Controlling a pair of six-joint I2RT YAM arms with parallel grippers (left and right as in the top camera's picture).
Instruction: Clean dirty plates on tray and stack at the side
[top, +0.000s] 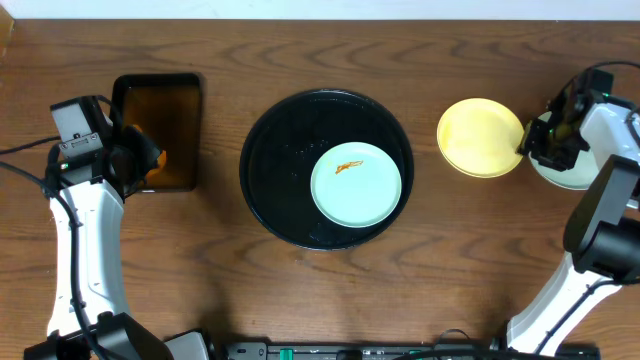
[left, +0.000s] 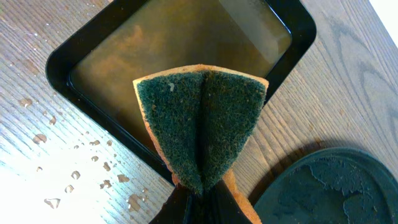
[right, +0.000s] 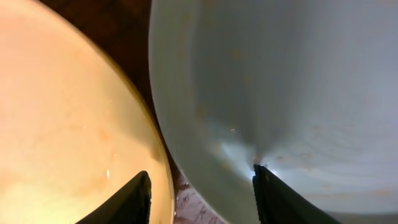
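Left gripper (left: 202, 204): clamped tight on a folded sponge (left: 202, 124), green scouring face up, orange backing showing at the edges. The sponge hangs over the near rim of the rectangular tray (left: 59, 62), which holds brownish liquid; water drops lie on the table (top: 300, 50) beside it. Right gripper (right: 201, 173): jaws partly apart, nothing seen clamped between them, one fingertip over the yellow plate (top: 480, 137), the other at the rim of a pale mint-blue plate (right: 298, 93). These two plates sit side by side at the right, a narrow wet gap between them, neither showing a smear. The round black tray (top: 260, 150) stands mid-table, carrying a second mint-blue plate (top: 356, 184) with an orange-red smear (top: 349, 166).
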